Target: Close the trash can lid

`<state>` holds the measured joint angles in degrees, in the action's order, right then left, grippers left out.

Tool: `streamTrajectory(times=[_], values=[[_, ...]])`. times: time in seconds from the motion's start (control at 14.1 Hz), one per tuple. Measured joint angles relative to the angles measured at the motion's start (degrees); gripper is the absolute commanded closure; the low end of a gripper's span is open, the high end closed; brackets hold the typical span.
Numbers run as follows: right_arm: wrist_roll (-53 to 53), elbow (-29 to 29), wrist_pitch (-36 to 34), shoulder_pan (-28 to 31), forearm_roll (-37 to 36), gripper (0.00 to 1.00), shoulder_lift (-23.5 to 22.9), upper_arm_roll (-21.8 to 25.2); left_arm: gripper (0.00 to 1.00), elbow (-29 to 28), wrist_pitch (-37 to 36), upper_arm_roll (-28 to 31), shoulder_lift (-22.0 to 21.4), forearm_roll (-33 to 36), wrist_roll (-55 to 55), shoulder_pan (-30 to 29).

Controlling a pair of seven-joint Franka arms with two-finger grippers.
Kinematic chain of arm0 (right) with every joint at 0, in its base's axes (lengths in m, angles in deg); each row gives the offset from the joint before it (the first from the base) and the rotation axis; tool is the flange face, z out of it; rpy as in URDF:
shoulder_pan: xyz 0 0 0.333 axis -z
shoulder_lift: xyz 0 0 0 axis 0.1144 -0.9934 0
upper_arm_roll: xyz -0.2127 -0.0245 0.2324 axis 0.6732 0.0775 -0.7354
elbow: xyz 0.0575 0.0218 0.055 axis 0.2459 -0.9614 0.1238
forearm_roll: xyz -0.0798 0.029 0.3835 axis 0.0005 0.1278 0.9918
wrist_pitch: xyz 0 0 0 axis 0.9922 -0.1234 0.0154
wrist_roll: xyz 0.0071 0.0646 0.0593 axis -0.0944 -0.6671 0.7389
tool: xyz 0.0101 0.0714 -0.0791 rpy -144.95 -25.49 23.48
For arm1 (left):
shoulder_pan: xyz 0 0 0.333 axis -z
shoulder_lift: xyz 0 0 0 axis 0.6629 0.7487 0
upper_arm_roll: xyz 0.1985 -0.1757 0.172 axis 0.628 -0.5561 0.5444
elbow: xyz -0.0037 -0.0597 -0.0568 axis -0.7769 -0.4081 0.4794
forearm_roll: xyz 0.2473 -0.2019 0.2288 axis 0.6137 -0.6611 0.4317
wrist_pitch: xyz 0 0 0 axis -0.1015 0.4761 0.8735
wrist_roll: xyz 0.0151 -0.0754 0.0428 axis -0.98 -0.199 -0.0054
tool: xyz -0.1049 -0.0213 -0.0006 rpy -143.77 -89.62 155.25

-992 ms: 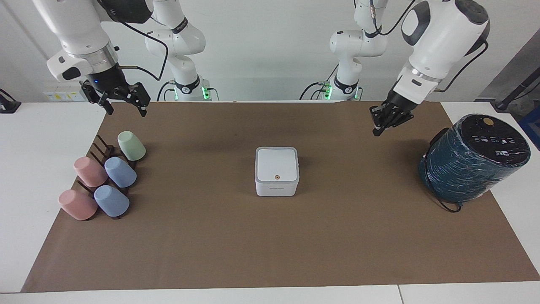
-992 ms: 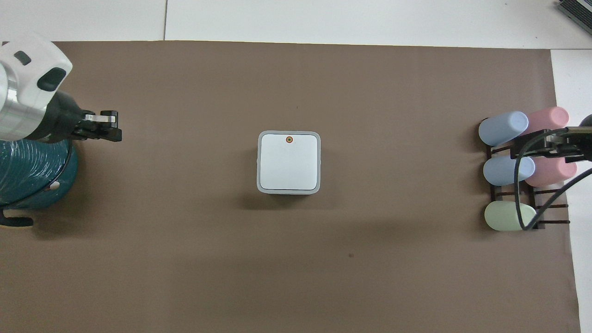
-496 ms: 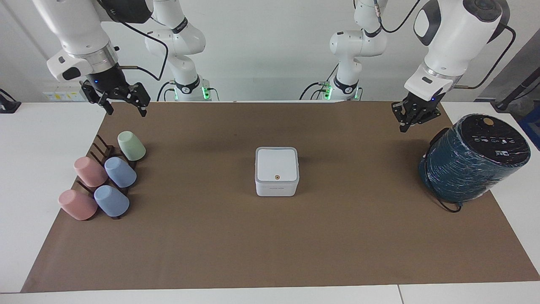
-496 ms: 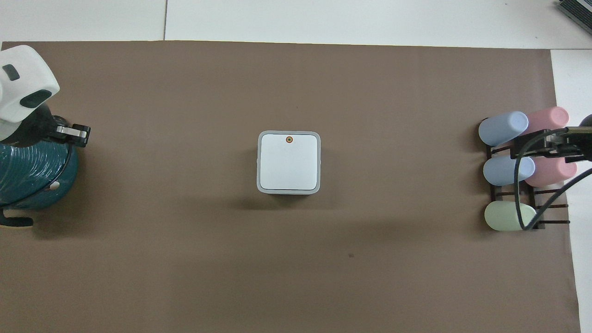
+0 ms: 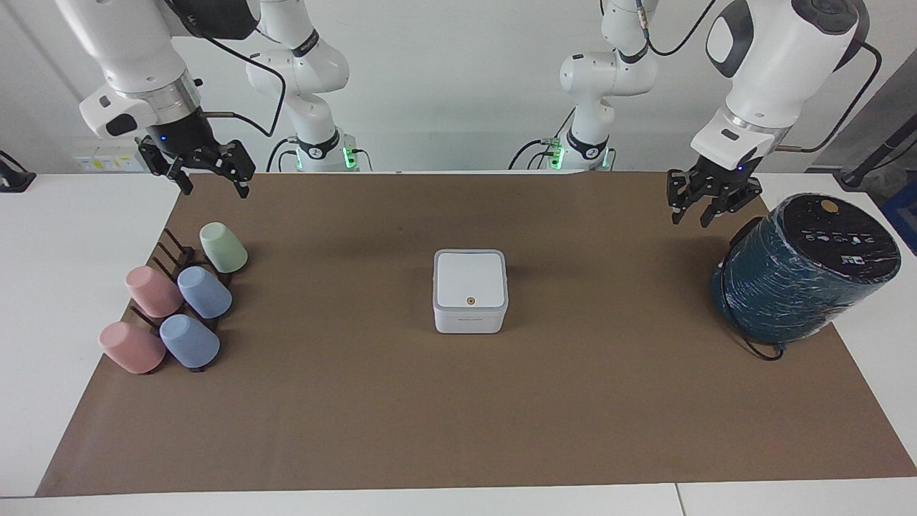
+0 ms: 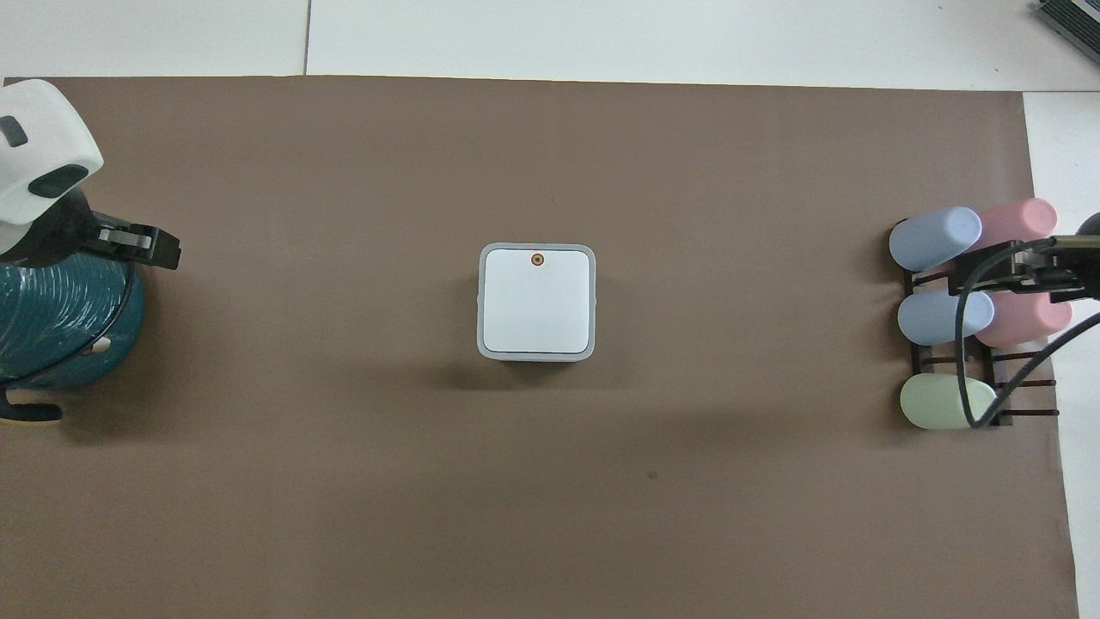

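The white square trash can (image 5: pixel 468 321) stands in the middle of the brown mat. Its lid (image 5: pixel 470 278) lies flat on top with the orange dot facing up; the lid also shows in the overhead view (image 6: pixel 537 305). My left gripper (image 5: pixel 691 217) hangs open and empty in the air over the mat beside the teal cylinder, well away from the can; it also shows in the overhead view (image 6: pixel 170 250). My right gripper (image 5: pixel 213 188) is open and empty, waiting above the mat's corner near the cup rack.
A large dark teal wrapped cylinder (image 5: pixel 806 269) with a black cable stands upright at the left arm's end. A dark rack (image 5: pixel 175 251) with several pastel cups stands at the right arm's end. The brown mat (image 5: pixel 458 416) covers most of the table.
My left gripper has drawn back from over the mat toward the teal cylinder and its fingers have spread open. The right arm and the can have not moved.
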<state>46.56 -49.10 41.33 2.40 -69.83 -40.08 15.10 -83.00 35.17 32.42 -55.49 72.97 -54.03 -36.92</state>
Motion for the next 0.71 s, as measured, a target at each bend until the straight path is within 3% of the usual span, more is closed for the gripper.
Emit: streamTrajectory(times=[0.71], values=[[0.0,0.0,0.0,0.0,0.0,0.0,0.0,0.0,0.0,-0.03,0.93,-0.18,0.03,-2.2,-3.01,0.01]])
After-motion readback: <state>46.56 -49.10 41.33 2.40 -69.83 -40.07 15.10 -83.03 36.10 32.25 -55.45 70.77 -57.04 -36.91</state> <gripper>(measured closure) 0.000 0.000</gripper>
